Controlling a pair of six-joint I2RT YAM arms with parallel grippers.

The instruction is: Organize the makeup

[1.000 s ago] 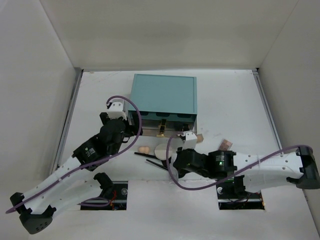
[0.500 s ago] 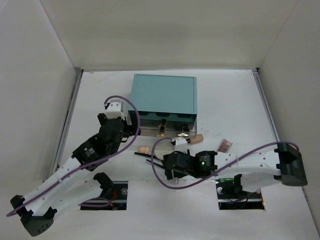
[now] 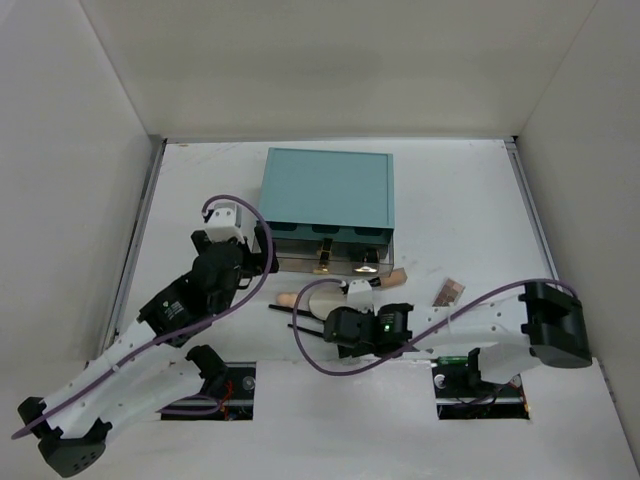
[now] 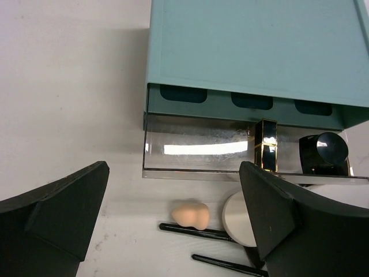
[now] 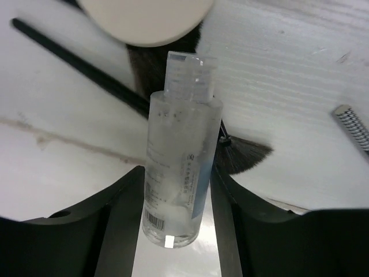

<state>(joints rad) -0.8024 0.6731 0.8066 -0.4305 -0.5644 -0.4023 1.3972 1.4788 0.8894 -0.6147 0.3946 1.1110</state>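
While the clear bottle [image 5: 179,167] sat just in front of the teal drawer box [image 4: 253,52], over a black brush [image 5: 236,156] and near the round cream puff [image 5: 147,17], the right gripper [image 5: 176,190] clasped it, fingers against both sides. The left gripper [image 4: 174,167] hung wide open before the box's open drawer [image 4: 196,150], holding nothing.
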